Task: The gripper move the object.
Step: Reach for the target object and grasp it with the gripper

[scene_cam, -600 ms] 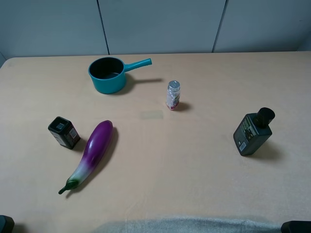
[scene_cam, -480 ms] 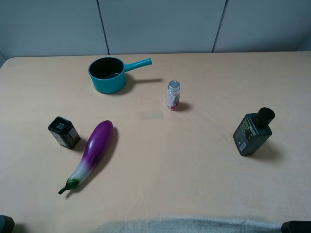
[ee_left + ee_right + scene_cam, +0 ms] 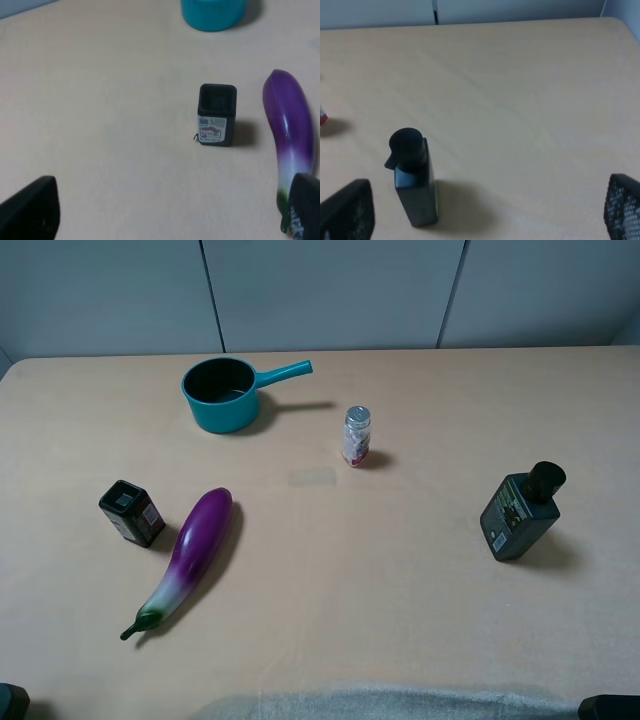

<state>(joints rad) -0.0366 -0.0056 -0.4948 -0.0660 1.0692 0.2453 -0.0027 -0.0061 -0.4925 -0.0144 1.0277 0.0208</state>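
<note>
**Bottle off-centre ahead of the right gripper**

Bottle (image 3: 518,515) first: the dark green-black flat bottle stands upright on the right side of the table (image 3: 400,620), round black cap on top, long axis vertical. It is well apart from everything else. In the right wrist view it (image 3: 415,185) shows a narrow edge rather than its broad labelled face, and nothing touches it.

The right gripper (image 3: 482,205) is the nearer tool by far. Its two black fingers sit at opposite edges of that view, spread wide and holding nothing. The bottle lies ahead of them but much closer to one finger (image 3: 345,210) than to the other, so it is not centred in the gap. The coming reach probably needs a sideways shift as well as an advance, so that the fingers can close across the flat body.

The left gripper (image 3: 165,210) is also spread wide and empty, over the left side of the table near the black box (image 3: 216,121) and the eggplant (image 3: 292,135). The clear shaker (image 3: 357,436) and teal saucepan (image 3: 222,394) stand farther back, clear of the likely path.
</note>
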